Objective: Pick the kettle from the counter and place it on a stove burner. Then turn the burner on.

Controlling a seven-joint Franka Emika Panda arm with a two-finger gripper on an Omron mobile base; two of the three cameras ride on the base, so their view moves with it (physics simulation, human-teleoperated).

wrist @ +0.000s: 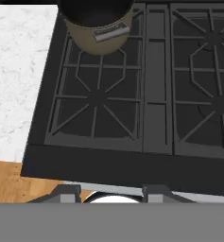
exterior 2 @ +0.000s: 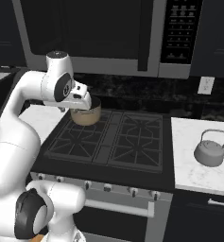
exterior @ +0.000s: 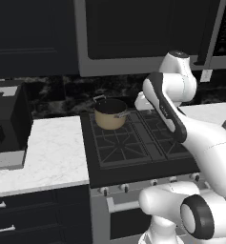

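White counter [exterior 2: 198, 177] flanks a black cooktop [exterior 2: 118, 142]; we hover our gripper [exterior 2: 82, 100] over its front edge, in front of the pot [exterior 2: 86, 116]. We hold nothing, and how wide the jaws stand we cannot tell. The kettle [exterior 2: 210, 151] sits far right on the counter, so we must swing right.

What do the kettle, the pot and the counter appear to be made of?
Kettle: likely brushed metal, silver-grey with soft sheen and thin wire handle. Pot: possibly enamelled or coated metal, matte tan outside, dark inside, silvery handles. Counter: marble-look stone, white with faint grey veins.
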